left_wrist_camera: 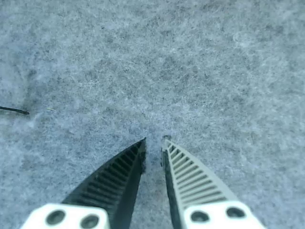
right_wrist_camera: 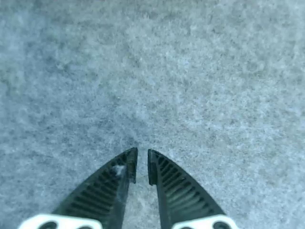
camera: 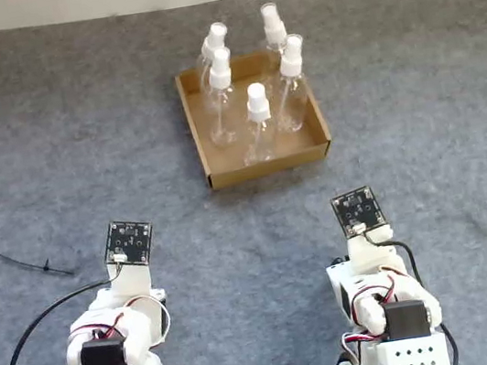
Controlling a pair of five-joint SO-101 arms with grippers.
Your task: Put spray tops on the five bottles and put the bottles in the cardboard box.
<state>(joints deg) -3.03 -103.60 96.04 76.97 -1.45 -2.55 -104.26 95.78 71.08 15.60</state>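
Observation:
Several clear bottles with white spray tops (camera: 259, 124) stand upright inside the shallow cardboard box (camera: 211, 163) at the far middle of the grey carpet. Both arms are folded back at the near edge, well short of the box. The left gripper (left_wrist_camera: 153, 143) points down at bare carpet with its fingertips nearly together and nothing between them. The right gripper (right_wrist_camera: 142, 155) is likewise shut over bare carpet, holding nothing. In the high view the left arm (camera: 128, 245) sits at the near left and the right arm (camera: 358, 211) at the near right.
A black cable tie (camera: 34, 265) lies on the carpet left of the left arm; its tip (left_wrist_camera: 14, 110) shows in the left wrist view. Grey carpet (camera: 419, 118) covers the table around the box.

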